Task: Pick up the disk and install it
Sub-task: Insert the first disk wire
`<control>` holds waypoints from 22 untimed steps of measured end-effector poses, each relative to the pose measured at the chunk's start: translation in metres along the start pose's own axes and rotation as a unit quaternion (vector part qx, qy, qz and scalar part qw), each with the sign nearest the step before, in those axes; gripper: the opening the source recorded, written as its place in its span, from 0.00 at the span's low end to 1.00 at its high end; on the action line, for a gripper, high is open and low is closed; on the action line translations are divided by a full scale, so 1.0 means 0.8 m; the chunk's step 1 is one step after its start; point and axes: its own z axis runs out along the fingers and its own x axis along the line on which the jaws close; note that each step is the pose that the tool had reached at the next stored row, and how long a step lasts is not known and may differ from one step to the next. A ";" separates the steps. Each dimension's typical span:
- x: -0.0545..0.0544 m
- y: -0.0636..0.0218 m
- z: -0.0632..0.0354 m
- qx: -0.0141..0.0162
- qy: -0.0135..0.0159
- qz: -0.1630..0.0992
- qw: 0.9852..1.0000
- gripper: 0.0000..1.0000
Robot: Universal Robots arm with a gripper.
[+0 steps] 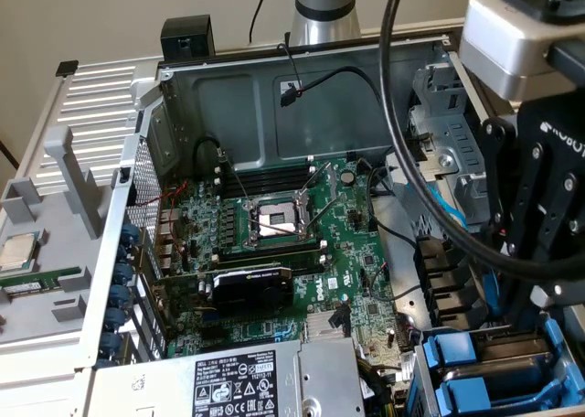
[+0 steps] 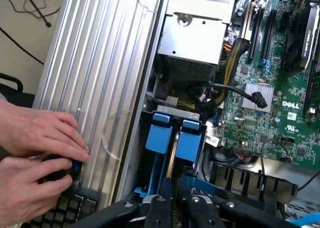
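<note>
Open computer case (image 1: 256, 115); my tool (image 2: 178, 206) pressed nearly together at the disk (image 2: 204, 187) beside the motherboard (image 1: 361, 252); likely stiff, weighty, shock-sensitive; I'd grip its blue carrier edges.

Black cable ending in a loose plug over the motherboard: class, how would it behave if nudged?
The black cable looks floppy: it curves loosely, so it would probably bend aside rather than resist. Its plug appears unconnected, so it may swing and snag.
</note>
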 end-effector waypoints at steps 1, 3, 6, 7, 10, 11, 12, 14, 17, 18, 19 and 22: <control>0.000 -0.001 0.000 -0.001 0.000 0.000 1.000 0.17; -0.001 -0.004 -0.001 -0.004 0.000 -0.001 1.000 0.17; -0.003 -0.009 -0.002 -0.005 -0.001 0.000 1.000 0.17; -0.003 -0.011 -0.002 -0.005 -0.001 0.000 1.000 0.17; -0.004 -0.014 -0.002 -0.006 -0.001 0.000 1.000 0.17; -0.003 -0.014 -0.002 -0.006 -0.001 0.001 1.000 0.17; -0.004 -0.014 -0.002 -0.006 -0.001 0.001 1.000 0.17; -0.003 -0.014 -0.002 -0.006 -0.001 0.001 1.000 0.17; -0.004 -0.014 -0.002 -0.006 -0.001 0.001 1.000 0.17; -0.004 -0.015 -0.002 -0.006 -0.001 0.001 1.000 0.17; -0.004 -0.015 -0.003 -0.006 -0.002 0.002 1.000 0.17; -0.005 -0.016 -0.003 -0.007 -0.002 0.003 1.000 0.17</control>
